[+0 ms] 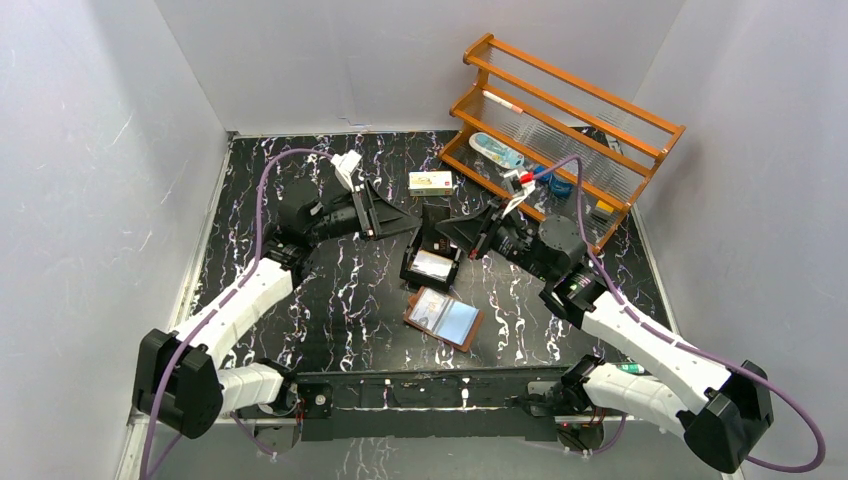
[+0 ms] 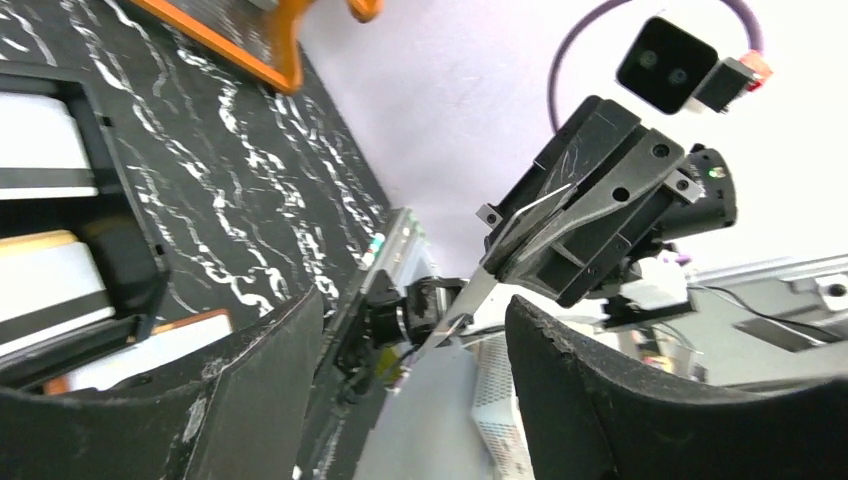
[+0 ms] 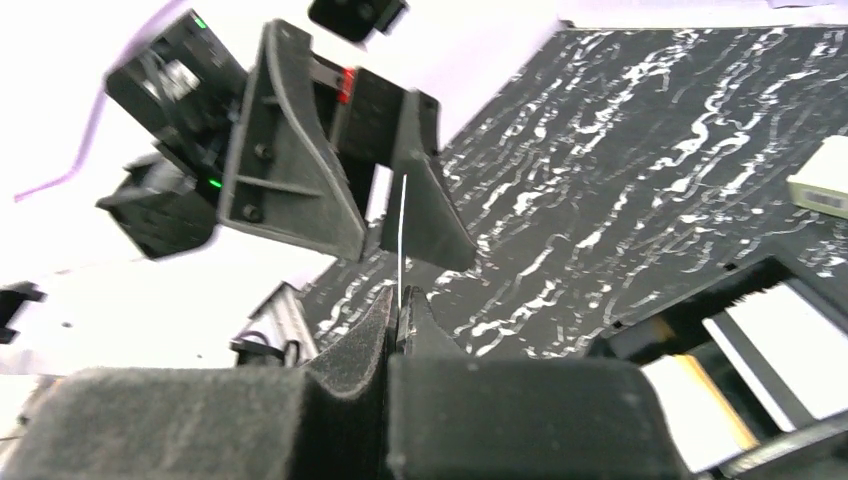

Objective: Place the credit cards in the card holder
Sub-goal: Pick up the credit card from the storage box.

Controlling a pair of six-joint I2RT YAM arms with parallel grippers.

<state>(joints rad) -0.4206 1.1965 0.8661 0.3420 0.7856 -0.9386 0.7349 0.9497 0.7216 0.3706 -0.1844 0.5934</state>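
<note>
My right gripper point(image 3: 400, 300) is shut on one credit card point(image 3: 402, 240), held edge-on above the table as a thin pale line. My left gripper point(image 2: 415, 300) faces it, open, with its fingers point(image 3: 420, 200) on either side of the card's far end and a gap showing to each. From the left wrist the card point(image 2: 478, 290) shows as a grey sliver sticking out of the right gripper point(image 2: 590, 220). The brown card holder point(image 1: 443, 318) lies open on the table nearer the arm bases, its clear pockets up. Both grippers meet above the black tray point(image 1: 411, 274).
The black tray holds more pale cards point(image 1: 432, 264). A white-and-yellow carton point(image 1: 430, 181) lies behind it. An orange wooden rack point(image 1: 565, 130) with small items stands at the back right. Grey walls close in the dark marbled table point(image 1: 330, 300).
</note>
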